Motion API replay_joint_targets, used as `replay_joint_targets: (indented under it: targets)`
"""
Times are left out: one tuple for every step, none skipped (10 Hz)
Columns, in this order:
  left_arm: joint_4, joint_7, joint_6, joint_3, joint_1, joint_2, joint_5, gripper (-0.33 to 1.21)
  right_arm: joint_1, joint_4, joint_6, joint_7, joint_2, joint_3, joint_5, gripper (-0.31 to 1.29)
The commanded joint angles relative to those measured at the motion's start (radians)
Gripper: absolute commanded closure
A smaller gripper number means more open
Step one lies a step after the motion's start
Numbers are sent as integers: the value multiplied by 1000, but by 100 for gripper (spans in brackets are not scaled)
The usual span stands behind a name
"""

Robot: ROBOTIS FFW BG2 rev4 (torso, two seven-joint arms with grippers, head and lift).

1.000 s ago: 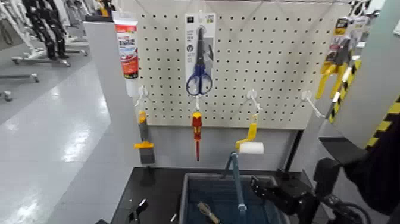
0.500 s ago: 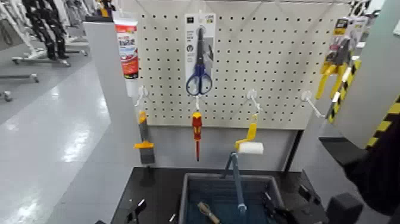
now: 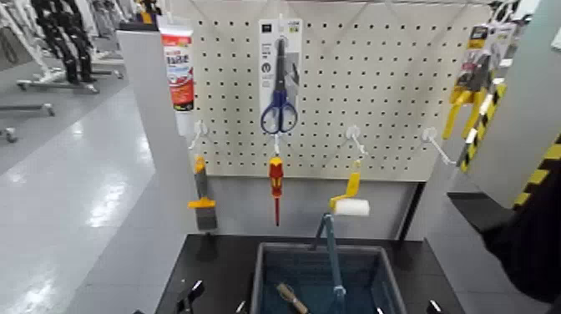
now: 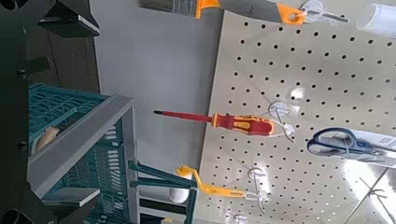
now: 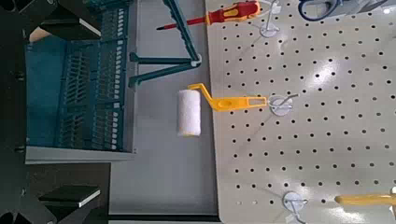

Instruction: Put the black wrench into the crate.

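The blue-grey crate [image 3: 260, 276] stands at the near edge of the head view, its blue handle bar [image 3: 332, 255] upright across the middle. A tan-handled tool [image 3: 290, 296] lies inside it. The black wrench is not in view. My left gripper [image 3: 190, 294] shows only as a dark tip left of the crate. In the left wrist view its fingers [image 4: 67, 19] stand wide apart and empty, facing the crate [image 4: 93, 121]. My right gripper [image 3: 431, 307] barely shows right of the crate. In the right wrist view its fingers [image 5: 70, 196] are apart and empty beside the crate [image 5: 79, 154].
A white pegboard [image 3: 376, 92] rises behind the crate. It holds blue-handled scissors [image 3: 279, 88], a tube [image 3: 178, 71], a paintbrush [image 3: 203, 196], a red screwdriver [image 3: 276, 185], a paint roller [image 3: 351, 200] and yellow-handled pliers [image 3: 467, 92]. A yellow-black striped post [image 3: 534, 179] stands at the right.
My right arm has moved from beside the crate's right rim almost out of the head view. The left gripper and the crate have not moved.
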Motion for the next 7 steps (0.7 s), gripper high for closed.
replay_joint_targets:
  targets:
    - [-2, 0, 0, 0, 2, 0, 0, 10, 50, -2, -66, -39, 0, 19, 11, 14]
    - [-2, 0, 0, 0, 2, 0, 0, 10, 63, -2, -84, -57, 0, 19, 11, 14]
    - [-2, 0, 0, 2, 4, -2, -2, 10, 73, -2, -101, -67, 1, 17, 11, 15]
    - [-2, 0, 0, 3, 4, -3, -2, 10, 80, -1, -106, -76, 1, 17, 13, 15]
    - [-2, 0, 0, 3, 4, -3, -2, 10, 79, 4, -106, -76, -3, 19, 19, 15]
    - [-2, 0, 0, 3, 4, -3, -2, 10, 77, 1, -102, -82, -3, 20, 33, 15]
    - [-2, 0, 0, 3, 4, -5, -2, 10, 74, -1, -87, -85, -5, 22, 36, 15]
